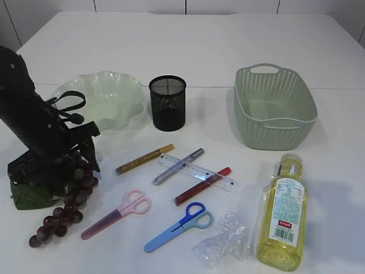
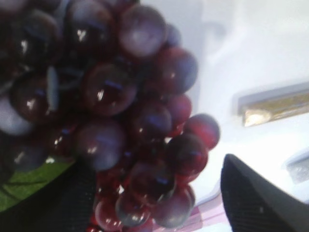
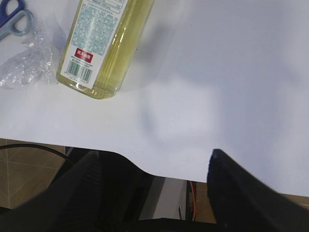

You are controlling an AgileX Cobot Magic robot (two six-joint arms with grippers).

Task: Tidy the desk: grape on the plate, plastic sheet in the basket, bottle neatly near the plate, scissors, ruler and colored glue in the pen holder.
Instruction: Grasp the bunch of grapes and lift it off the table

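Grape step was in hand. Left gripper (image 2: 154, 203) stood wide apart, straddling the grapes (image 1: 65, 200) at the table's left front, nothing clamped yet. Next move probably called for closing on the bunch, lifting, and carrying it back to the plate (image 1: 122, 91) just behind. Right gripper (image 3: 152, 193) hung spread over the table edge near the bottle (image 3: 104, 43), empty.

White table (image 1: 171, 51), white panelled wall (image 1: 142, 5), tan tiled floor (image 3: 24, 164)
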